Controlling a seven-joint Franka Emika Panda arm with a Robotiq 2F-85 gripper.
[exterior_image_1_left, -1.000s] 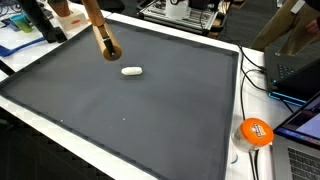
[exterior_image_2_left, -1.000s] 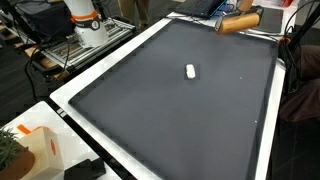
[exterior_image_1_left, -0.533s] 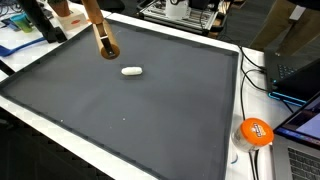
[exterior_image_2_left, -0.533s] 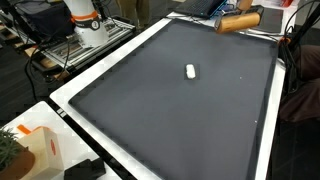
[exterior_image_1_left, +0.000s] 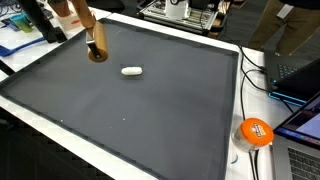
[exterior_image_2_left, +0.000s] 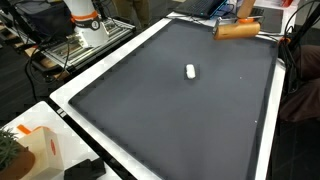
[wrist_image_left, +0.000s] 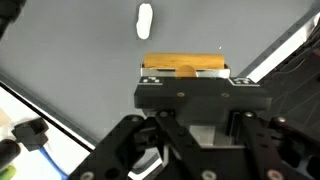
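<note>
A brown cylinder (exterior_image_1_left: 93, 40) with a dark lower end hangs tilted over the back left part of the dark mat (exterior_image_1_left: 130, 110). In an exterior view the same brown cylinder (exterior_image_2_left: 237, 28) lies level over the mat's far right edge. In the wrist view my gripper (wrist_image_left: 195, 100) fills the lower half, and the wooden cylinder (wrist_image_left: 185, 68) shows just beyond its black body. The jaws look shut on the cylinder's handle, but the fingertips are hidden. A small white capsule-shaped object (exterior_image_1_left: 131, 71) (exterior_image_2_left: 190, 71) (wrist_image_left: 145, 20) lies alone on the mat, apart from the cylinder.
A white border (exterior_image_2_left: 100, 85) frames the mat. An orange round object (exterior_image_1_left: 256, 131), cables and a laptop (exterior_image_1_left: 300, 70) sit beside the mat's edge. The robot's base (exterior_image_2_left: 85, 22) and a metal rack stand behind one corner. A box and a plant (exterior_image_2_left: 20, 150) are near another.
The brown cylinder has moved only a little. The white object has not moved.
</note>
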